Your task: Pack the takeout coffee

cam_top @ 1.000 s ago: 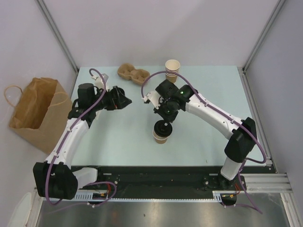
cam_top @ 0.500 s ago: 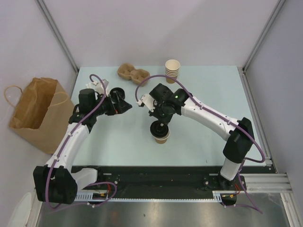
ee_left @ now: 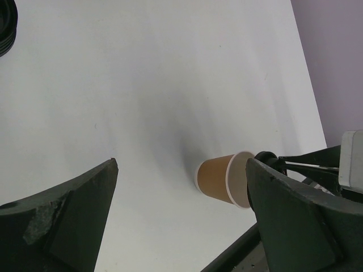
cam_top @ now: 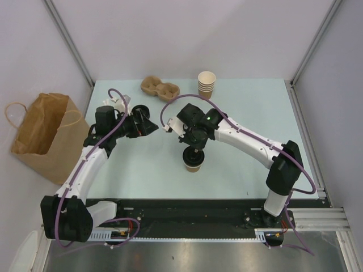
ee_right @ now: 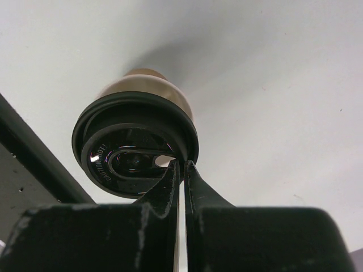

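A tan paper cup [cam_top: 193, 165] stands upright on the table in front of the arms. My right gripper [cam_top: 193, 151] is above it, shut on the rim of a round black lid [ee_right: 136, 147] held over the cup's mouth. In the right wrist view [ee_right: 182, 165] the lid covers the cup [ee_right: 148, 85]. In the left wrist view the cup [ee_left: 215, 179] shows its white rim, with the lid [ee_left: 266, 157] just beyond it. I cannot tell whether the lid is seated. My left gripper [cam_top: 151, 126] is open and empty to the cup's left [ee_left: 181, 164].
A brown paper bag [cam_top: 42, 133] stands open off the table's left edge. A pulp cup carrier [cam_top: 160, 88] and a stack of lidless cups [cam_top: 207, 84] sit at the back. Loose black lids [cam_top: 142, 110] lie by the left gripper, also in the left wrist view [ee_left: 5, 25].
The right wrist has turned slightly, keeping the lid over the cup. The left gripper has shifted slightly toward the cup.
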`<state>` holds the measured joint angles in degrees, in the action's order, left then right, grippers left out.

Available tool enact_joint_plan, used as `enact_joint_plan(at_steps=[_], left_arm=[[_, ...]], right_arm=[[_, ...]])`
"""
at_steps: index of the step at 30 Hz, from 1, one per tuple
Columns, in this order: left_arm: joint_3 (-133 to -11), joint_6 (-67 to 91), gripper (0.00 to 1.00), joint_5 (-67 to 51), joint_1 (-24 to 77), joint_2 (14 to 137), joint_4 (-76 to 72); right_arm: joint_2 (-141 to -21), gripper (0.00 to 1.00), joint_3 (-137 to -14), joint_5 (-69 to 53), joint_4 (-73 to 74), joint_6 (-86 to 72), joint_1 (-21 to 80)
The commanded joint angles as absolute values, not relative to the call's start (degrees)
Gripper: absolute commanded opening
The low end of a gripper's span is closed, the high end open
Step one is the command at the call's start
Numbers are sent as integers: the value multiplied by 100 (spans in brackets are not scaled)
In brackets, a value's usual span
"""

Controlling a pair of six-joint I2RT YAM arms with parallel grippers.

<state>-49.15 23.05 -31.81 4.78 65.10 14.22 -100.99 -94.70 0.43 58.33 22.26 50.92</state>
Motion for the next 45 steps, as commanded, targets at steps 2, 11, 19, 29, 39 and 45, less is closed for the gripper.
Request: enact_joint_plan(at_steps=[2,11,19,29,39,45], left_arm=[[-4922,2364,100,-3164,457,6521,1248],[-4957,2320,100,-3059,448,6592,1257],[-5027,2259,100,-3032,457,6653,1283],[-5124,2224,100,-3067,439,6785,1318],[-5177,2189,99,-3076,448,6855,1345],[-5186,2171,100,-3085,448,6838,1362]], right_arm=[[-10274,0,-9501,282,5748,2356,5010],[-10371,0,-9545,237,5695,2312,5027],[-10511,0,-9607,167,5713,2347,5054],[-10652,0,-9782,106,5739,2347,5054],[-10775,5,-9861,88,5827,2391,5045],[-10793,22,-9967,70,5862,2391,5071]])
